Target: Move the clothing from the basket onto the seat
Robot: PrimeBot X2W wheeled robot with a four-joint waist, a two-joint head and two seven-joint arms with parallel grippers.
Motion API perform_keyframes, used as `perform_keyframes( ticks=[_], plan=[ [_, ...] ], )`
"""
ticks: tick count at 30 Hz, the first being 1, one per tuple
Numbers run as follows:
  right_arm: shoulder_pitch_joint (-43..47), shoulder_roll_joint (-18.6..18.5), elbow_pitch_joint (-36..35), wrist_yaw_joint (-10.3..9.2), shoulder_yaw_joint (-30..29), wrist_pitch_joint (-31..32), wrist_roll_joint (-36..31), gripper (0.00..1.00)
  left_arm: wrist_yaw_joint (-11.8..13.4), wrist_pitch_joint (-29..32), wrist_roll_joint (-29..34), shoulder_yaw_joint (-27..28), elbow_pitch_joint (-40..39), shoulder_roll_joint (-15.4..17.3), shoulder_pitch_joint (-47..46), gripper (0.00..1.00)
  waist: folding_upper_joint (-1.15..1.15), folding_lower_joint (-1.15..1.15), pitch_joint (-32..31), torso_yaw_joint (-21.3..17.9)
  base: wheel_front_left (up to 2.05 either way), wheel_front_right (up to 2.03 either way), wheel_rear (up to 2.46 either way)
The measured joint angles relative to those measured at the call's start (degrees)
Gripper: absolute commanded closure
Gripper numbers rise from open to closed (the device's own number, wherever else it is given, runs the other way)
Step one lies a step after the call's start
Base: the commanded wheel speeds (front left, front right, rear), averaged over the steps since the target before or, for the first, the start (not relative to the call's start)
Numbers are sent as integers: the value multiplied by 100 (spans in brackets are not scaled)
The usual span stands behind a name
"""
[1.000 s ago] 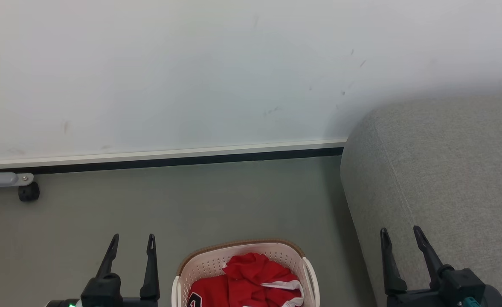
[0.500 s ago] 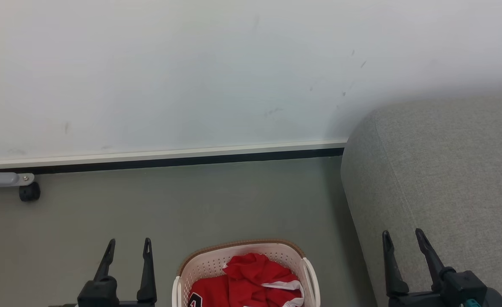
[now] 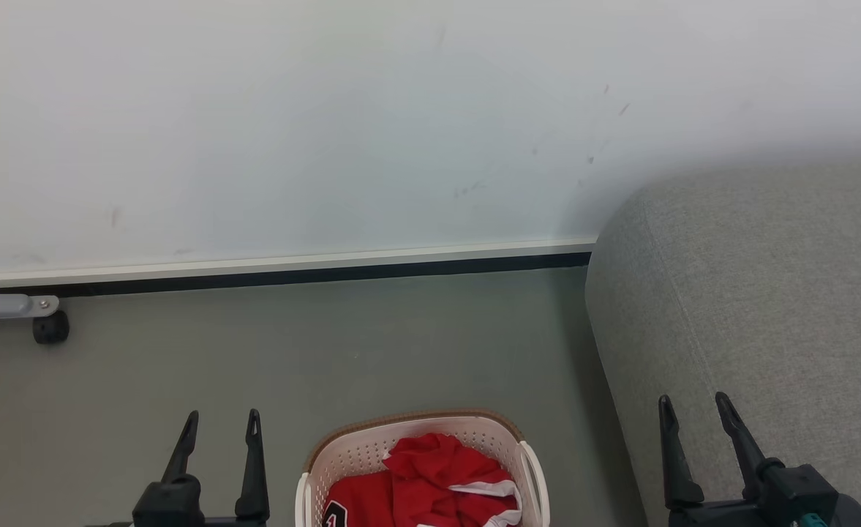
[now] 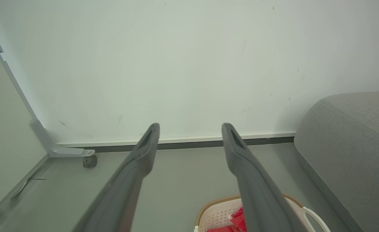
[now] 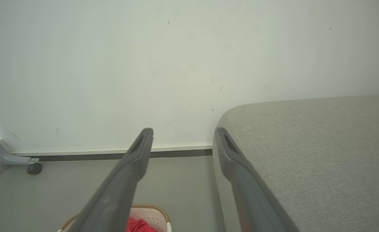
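Probably soft and light, the clothing lies bunched in the basket; best pinched at its raised fold. Both left hand and right hand stand open, empty.

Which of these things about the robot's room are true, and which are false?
1. The red clothes are in the basket. True.
2. The left hand and the right hand are both open. True.
3. The sofa is blue. False: the sofa is light grey.
4. The basket sits on the sofa. False: it stands on the floor beside the sofa.
5. A little black wheel is near the wall. True.
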Motion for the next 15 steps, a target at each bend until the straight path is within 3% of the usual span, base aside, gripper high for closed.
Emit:
perform_keyframes(
  ticks=[8,15],
  plan=[
    [38,1,-116,3,-34,-9,-3,0,-5,0,42,9,-82,0,24,0,0,0,100,3,0,0,0],
    [-33,-67,-308,24,-155,-14,-55,0,-156,0,131,-123,-154,45,-165,0,0,0,446,-6,0,0,0]
  ],
)
